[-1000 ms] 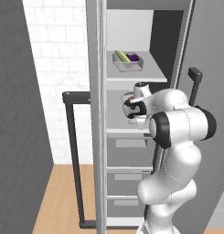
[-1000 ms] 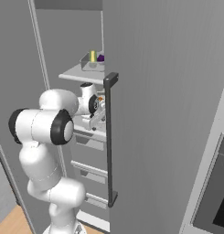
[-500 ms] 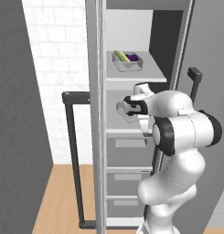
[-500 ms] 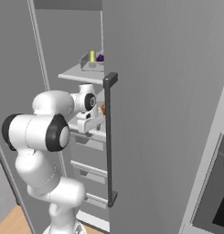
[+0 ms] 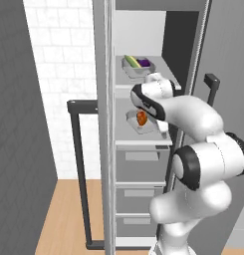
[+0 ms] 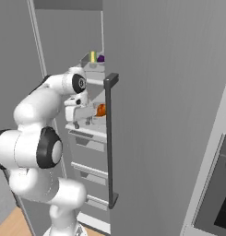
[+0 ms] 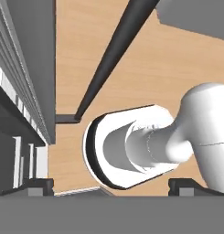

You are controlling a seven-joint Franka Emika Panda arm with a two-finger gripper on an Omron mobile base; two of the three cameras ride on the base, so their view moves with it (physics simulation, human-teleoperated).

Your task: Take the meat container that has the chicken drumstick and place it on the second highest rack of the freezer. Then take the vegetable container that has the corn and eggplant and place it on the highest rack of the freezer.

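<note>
Both containers shelved; little left to do.

Near the freezer's (image 5: 193, 74) open front, gripper (image 6: 82, 120) with jaws spread wide, holding nothing. Beyond, chicken drumstick (image 5: 142, 118) in its tray on the second highest rack (image 5: 143, 142). Farthest up, corn (image 5: 131, 61) and eggplant (image 5: 143, 63) on the highest rack (image 5: 163, 84) (seemingly finished).

I'm seeing the drumstick (image 5: 141, 118) glowing orange-brown in its pale tray (image 5: 143, 128), the corn (image 5: 130, 62) showing yellow-green beside the purple eggplant (image 5: 143, 63) — the freezer (image 5: 138, 149) standing dark grey outside, pale grey inside — its handle (image 5: 79, 169) black, floor (image 5: 68, 214) tan woodgrain.
</note>
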